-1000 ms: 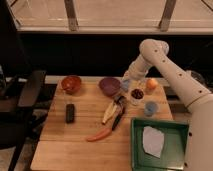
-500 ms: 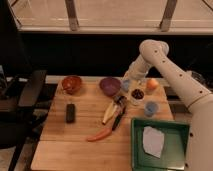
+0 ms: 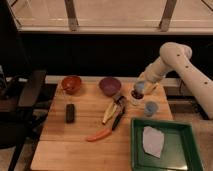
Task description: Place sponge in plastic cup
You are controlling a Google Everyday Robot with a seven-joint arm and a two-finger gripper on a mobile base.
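My gripper (image 3: 140,90) hangs over the back right of the wooden table, shut on the small light blue sponge (image 3: 139,87). It sits just above a clear cup (image 3: 135,97) with dark red contents. The short light blue plastic cup (image 3: 150,108) stands upright on the table, a little in front of and to the right of the gripper. The white arm (image 3: 175,65) reaches in from the right.
An orange bowl (image 3: 71,84) and a purple bowl (image 3: 109,85) stand at the back. A black block (image 3: 70,112), a banana (image 3: 110,112), black tongs (image 3: 119,118) and a carrot (image 3: 97,135) lie mid-table. A green tray (image 3: 187,150) holds a white cloth (image 3: 152,141). A dark chair (image 3: 27,95) stands left.
The gripper with the sponge has shifted slightly to the right, toward the blue cup. Nothing else has moved.
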